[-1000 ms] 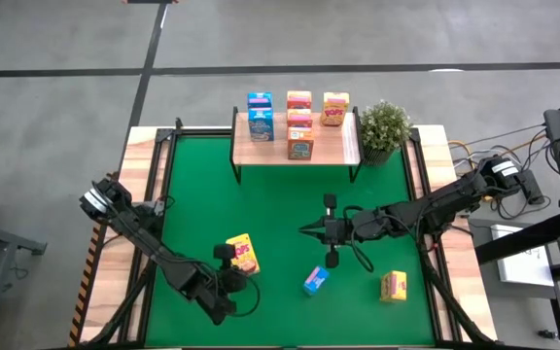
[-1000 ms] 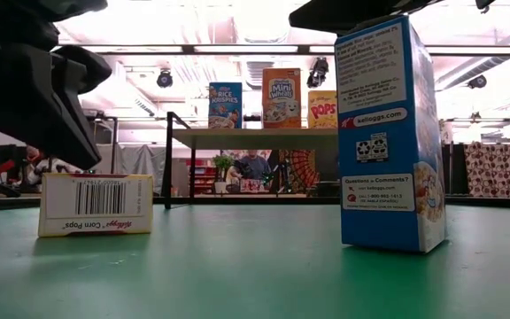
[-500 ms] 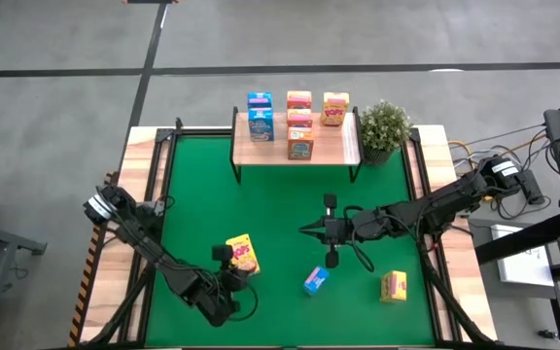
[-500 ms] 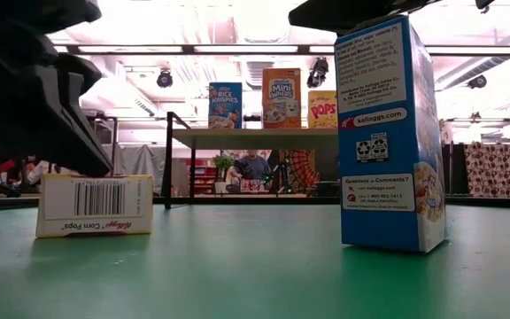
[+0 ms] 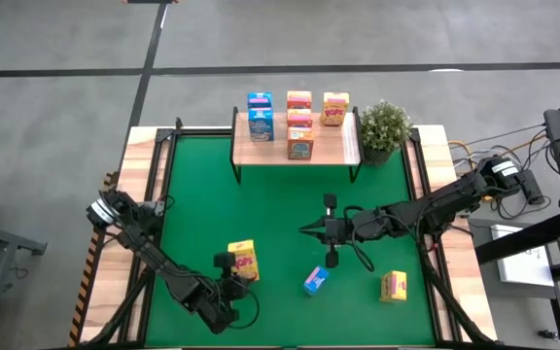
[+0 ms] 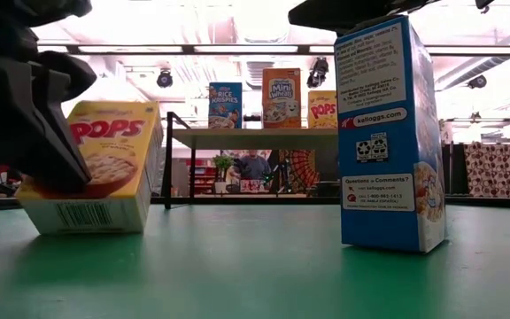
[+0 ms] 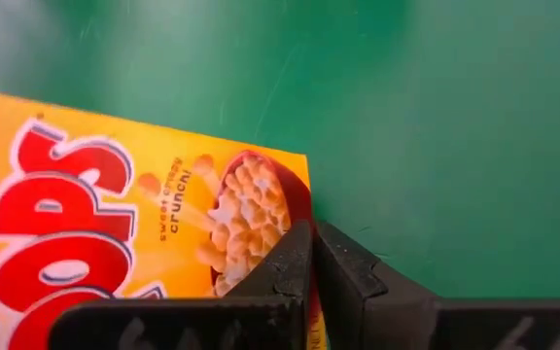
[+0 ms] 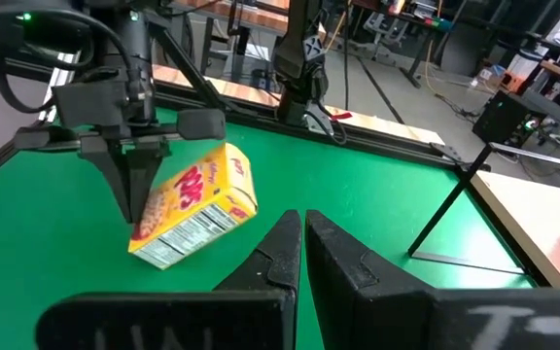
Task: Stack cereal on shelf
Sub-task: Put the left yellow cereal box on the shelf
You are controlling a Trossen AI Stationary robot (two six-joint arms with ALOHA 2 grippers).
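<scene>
Left gripper low over the near-left tabletop, jaws clenched tight with nothing between them, tips pressed against the front face of a yellow Pops box. Box is tilted, propped on one edge, neither flat nor upright. Seems to be a tipping or nudging step, not a grasp.

Right gripper hangs mid-tabletop, jaws also closed and empty, waiting.

Shelf stands at the far edge with six boxes on it. Three remain on the green mat: the tilted yellow one, a blue box standing near the middle front, another yellow box toward the right.

To do this step well: push slowly at the upper face so the box rocks onto its base rather than skidding; a fast shove likely slides it. Once upright, open and approach across the narrow sides.
</scene>
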